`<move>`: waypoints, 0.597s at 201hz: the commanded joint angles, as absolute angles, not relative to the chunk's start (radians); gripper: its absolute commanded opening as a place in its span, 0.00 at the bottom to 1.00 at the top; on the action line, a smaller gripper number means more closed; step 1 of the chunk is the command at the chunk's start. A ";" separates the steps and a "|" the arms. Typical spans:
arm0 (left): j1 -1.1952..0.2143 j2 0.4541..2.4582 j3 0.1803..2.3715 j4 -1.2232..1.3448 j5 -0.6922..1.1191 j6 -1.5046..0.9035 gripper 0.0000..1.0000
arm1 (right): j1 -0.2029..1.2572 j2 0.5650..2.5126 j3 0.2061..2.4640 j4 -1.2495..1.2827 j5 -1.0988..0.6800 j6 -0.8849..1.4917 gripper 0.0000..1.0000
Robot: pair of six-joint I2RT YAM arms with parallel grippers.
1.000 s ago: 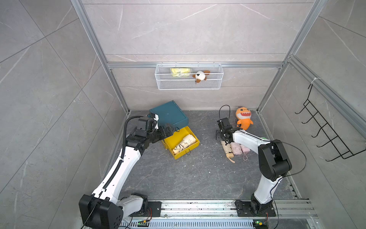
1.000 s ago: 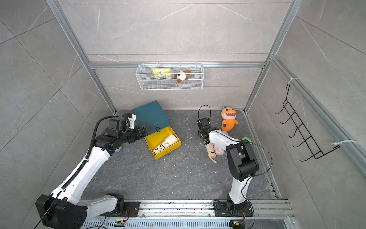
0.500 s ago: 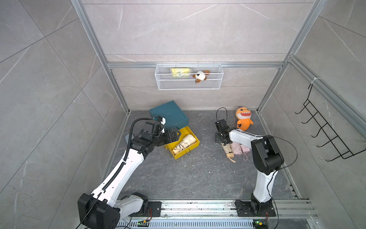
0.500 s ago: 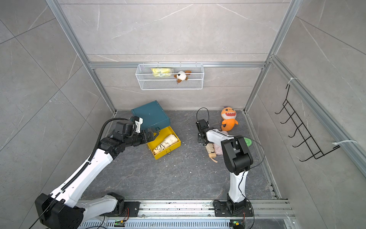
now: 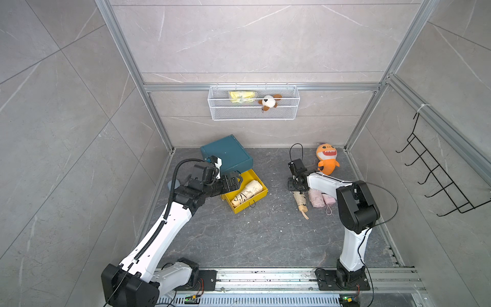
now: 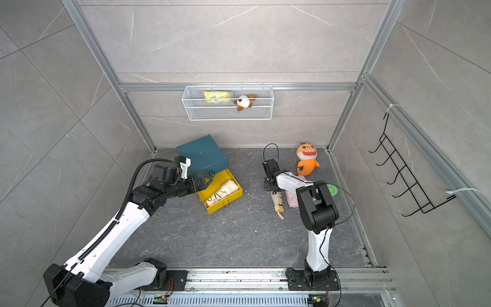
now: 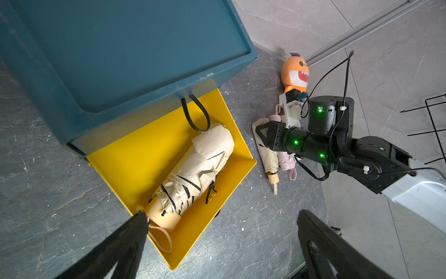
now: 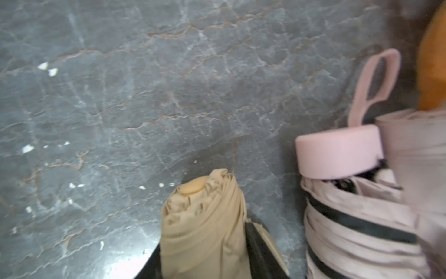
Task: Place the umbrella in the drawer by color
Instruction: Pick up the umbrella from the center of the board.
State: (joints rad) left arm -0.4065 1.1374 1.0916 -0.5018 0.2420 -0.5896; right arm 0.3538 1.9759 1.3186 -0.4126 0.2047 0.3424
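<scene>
Beige umbrella [image 5: 300, 200] flat, tip toward back wall [image 5: 252, 53].

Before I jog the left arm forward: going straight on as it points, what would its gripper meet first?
Most likely the beige umbrella lying in the open yellow drawer; the left gripper, jaws open, points down toward it. Depth is unclear: the drawer's wall might come first.
</scene>
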 commanded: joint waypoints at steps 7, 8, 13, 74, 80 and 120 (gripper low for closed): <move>-0.419 1.110 1.081 -0.517 0.269 -0.551 1.00 | 0.358 1.976 1.287 -0.428 0.075 0.347 0.31; -0.420 1.110 1.081 -0.517 0.267 -0.551 1.00 | 0.358 1.974 1.285 -0.426 0.072 0.347 0.31; -0.424 1.112 1.082 -0.517 0.268 -0.551 1.00 | 0.358 1.961 1.279 -0.420 0.059 0.350 0.30; -0.508 1.160 1.074 -0.474 0.318 -0.527 1.00 | 0.358 1.787 1.231 -0.348 -0.145 0.412 0.26; -0.513 1.164 1.070 -0.463 0.330 -0.527 1.00 | 0.358 1.769 1.228 -0.343 -0.159 0.418 0.26; -0.557 1.197 1.081 -0.450 0.332 -0.522 1.00 | 0.358 1.654 1.213 -0.323 -0.205 0.445 0.25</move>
State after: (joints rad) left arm -0.5362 1.1843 1.0740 -0.4911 0.2989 -0.5529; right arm 0.3538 1.7527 1.2205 -0.3759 -0.1368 0.4049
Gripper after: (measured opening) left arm 0.998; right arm 0.367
